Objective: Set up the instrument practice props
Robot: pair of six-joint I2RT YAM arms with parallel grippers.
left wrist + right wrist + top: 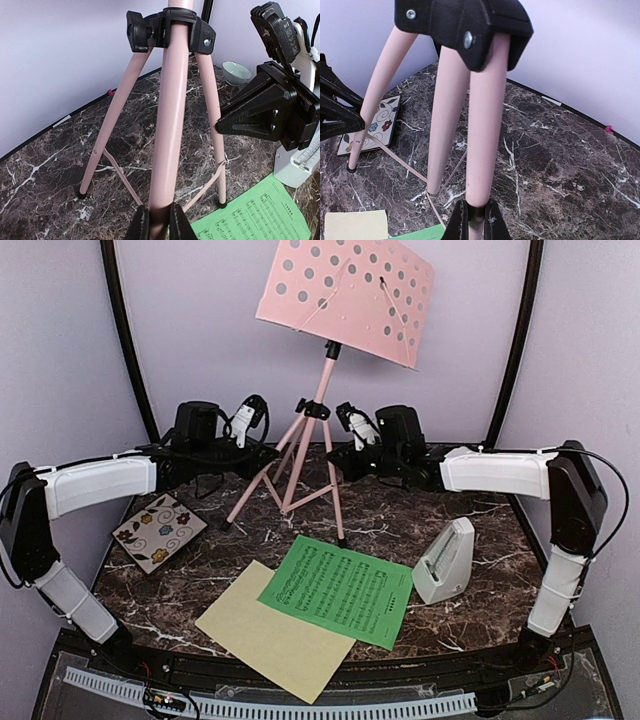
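A dark marbled tabletop (400, 525) was enclosed by lilac walls. Nearest, the pale yellow music sheet (262, 635) was partly overlapped by the green music sheet (340, 590), with the pyramid metronome (445, 562) set to their right and a floral tile (158, 531) to their left. Behind them, the left gripper (160, 225) and right gripper (476, 220) were each clamped on a leg of the pink tripod music stand (326, 375), probably so it could be steadied from both sides. Its perforated desk (345, 295) was tilted overhead, bare of sheets.
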